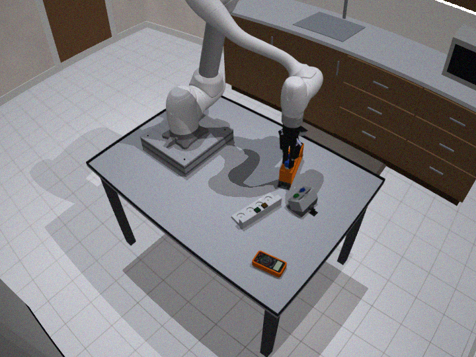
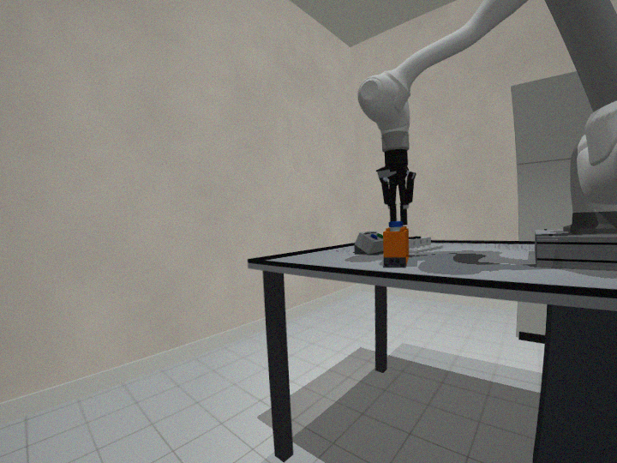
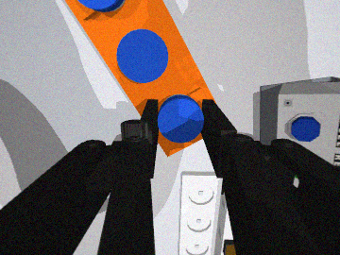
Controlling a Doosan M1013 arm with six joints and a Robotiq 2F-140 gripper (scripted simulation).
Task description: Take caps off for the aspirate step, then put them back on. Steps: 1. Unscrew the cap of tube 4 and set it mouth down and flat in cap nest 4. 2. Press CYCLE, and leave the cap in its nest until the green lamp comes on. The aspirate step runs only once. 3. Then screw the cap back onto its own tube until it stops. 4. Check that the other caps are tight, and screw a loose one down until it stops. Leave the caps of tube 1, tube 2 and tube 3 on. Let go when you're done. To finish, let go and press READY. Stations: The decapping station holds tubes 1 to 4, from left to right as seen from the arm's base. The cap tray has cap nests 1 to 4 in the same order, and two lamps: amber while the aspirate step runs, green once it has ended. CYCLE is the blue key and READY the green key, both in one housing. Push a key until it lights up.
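Grey surface (image 1: pixel 184 199) carries the orange block-shaped decapping station (image 1: pixel 289 173); the black claw (image 3: pixel 179 124) pinches the round blue end cap (image 3: pixel 179 119) atop it. Slippage during twisting could leave threads engaged.

Arm reaches down, gripper (image 3: pixel 179 119) vertical, fingers clamped on cap (image 3: pixel 180 118)
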